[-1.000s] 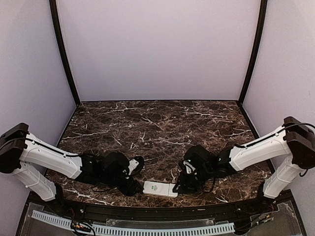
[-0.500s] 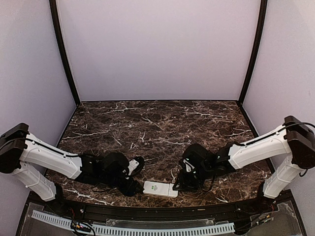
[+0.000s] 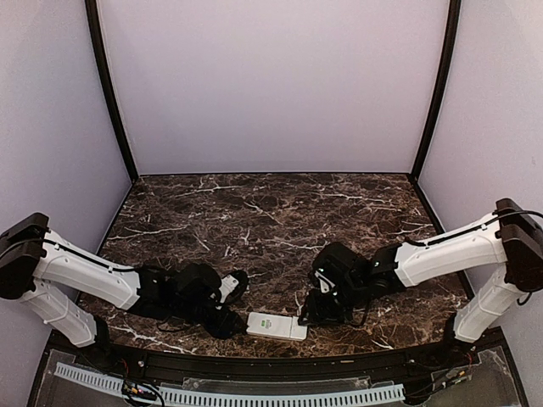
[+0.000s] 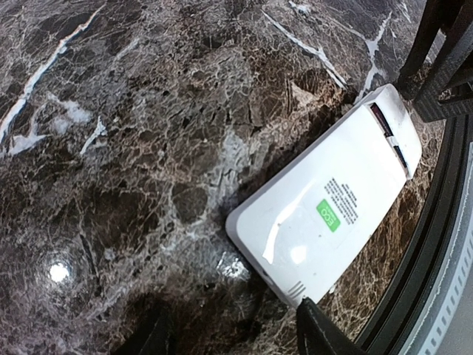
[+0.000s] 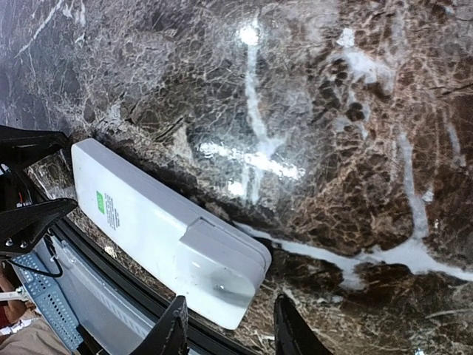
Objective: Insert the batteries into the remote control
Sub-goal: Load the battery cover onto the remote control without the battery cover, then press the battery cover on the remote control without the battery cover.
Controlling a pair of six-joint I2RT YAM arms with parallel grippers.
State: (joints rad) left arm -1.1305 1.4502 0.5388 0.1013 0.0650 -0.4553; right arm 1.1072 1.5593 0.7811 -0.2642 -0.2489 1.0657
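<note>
The white remote control (image 3: pixel 276 326) lies face down at the table's near edge, with a green sticker on its back. It also shows in the left wrist view (image 4: pixel 332 214) and the right wrist view (image 5: pixel 148 222). Its battery cover (image 5: pixel 222 259) sits on the right end, slightly raised. My left gripper (image 3: pixel 230 320) is open at the remote's left end, and one fingertip (image 4: pixel 314 322) touches its corner. My right gripper (image 3: pixel 307 317) is open, its fingers standing either side of the covered end (image 5: pixel 230 314). No batteries are in view.
The dark marble table (image 3: pixel 271 220) is ringed by lilac walls. A black rail (image 3: pixel 271 360) runs along the near edge just beside the remote, with a white slotted strip (image 3: pixel 229 394) below it.
My right arm has shifted slightly to the left over the remote's end. The left arm and the remote have not visibly moved.
</note>
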